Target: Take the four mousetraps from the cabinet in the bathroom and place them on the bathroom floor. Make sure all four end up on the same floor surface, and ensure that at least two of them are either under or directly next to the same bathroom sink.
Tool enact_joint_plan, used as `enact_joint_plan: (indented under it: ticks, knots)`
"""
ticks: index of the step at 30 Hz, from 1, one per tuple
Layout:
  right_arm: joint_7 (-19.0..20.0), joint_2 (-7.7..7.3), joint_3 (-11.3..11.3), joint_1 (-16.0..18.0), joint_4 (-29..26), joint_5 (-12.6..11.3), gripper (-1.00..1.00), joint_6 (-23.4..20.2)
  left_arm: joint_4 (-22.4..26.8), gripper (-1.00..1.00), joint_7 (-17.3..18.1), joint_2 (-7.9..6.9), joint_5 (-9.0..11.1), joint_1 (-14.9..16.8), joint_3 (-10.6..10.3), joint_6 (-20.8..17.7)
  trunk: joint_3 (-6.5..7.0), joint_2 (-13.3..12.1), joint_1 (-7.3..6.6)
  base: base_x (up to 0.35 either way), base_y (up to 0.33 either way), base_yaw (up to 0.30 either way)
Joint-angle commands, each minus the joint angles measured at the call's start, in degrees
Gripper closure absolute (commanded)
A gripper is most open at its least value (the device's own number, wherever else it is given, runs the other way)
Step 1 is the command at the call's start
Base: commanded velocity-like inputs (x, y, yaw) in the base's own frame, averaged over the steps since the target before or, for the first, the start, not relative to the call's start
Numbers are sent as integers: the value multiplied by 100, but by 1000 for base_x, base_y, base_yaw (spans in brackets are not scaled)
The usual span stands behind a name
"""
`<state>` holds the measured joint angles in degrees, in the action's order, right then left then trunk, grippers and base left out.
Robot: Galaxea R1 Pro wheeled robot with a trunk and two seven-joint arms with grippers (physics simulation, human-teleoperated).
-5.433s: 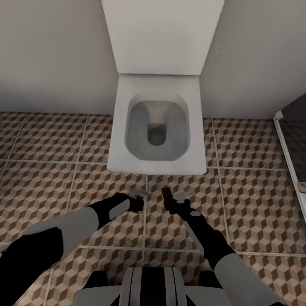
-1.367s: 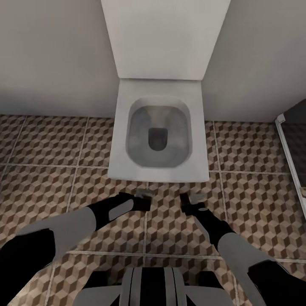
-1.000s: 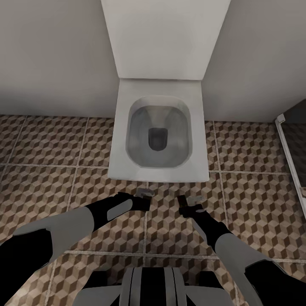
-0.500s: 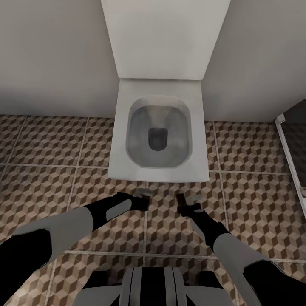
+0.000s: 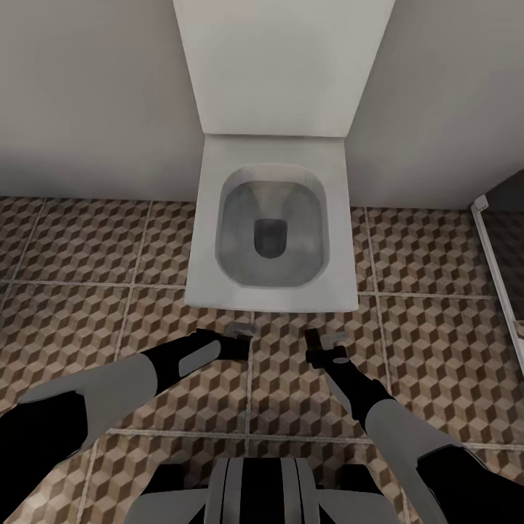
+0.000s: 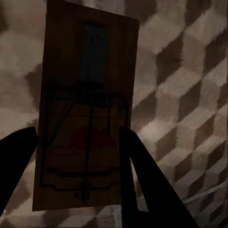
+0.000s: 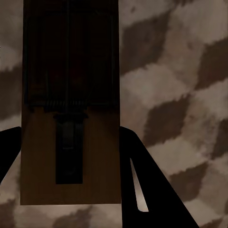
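I stand facing the toilet (image 5: 271,225), both arms reaching low over the patterned floor (image 5: 80,291) just in front of the bowl. My left end effector (image 5: 244,336) pinches 1 trap (image 6: 85,114) by its long edges; the left wrist view shows the brown board between the 2 dark fingers (image 6: 142,180), spring coil and wire bar across its middle, a faint red mark near the grasped end. My right end effector (image 5: 324,348) pinches a 2nd trap (image 7: 71,104) the same way, fingers (image 7: 142,190) either side of the board, its dark metal plate facing the camera. In the head view each trap is too small to make out clearly beyond a sliver at the fingertips. Both hang close above the tiles; I cannot tell whether either touches them.

I judge these traps light, stiff and flat: thin wood that will not flex, easy to hold by the side edges, but quick to twist or slip out if the squeeze is off-centre. The wire and spring look like the delicate part, so the bare wooden edges are the place to grip, well clear of the bar.

No brand, label or readable writing shows on either board.
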<state>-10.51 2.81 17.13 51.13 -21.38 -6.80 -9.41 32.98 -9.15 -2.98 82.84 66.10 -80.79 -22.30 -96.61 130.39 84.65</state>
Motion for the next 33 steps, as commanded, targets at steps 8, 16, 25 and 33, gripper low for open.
enact_joint_plan:
  ticks: [8, 16, 25, 33]
  knots:
    - [-39, 0, 45, 2, -15, -82, 100, -26, -129, 100, -697, 7, 64, 8, -33, 23, -3, 1, -1, 0, 0, 0]
    - [-39, 8, 45, 2, -15, -82, 100, -26, -114, 100, -1254, 39, 65, 8, -33, 32, -3, 1, -1, 0, 0, 0]
    - [-324, 30, 45, 2, -15, -76, 100, -28, -140, 100, -1305, 43, 65, 8, -33, 33, -3, 1, -1, 0, 0, 0]
    - [-564, 87, 53, 2, -15, -76, 100, -31, -131, 100, -1306, 43, 65, 8, -33, 38, -3, 1, -1, 0, 0, 0]
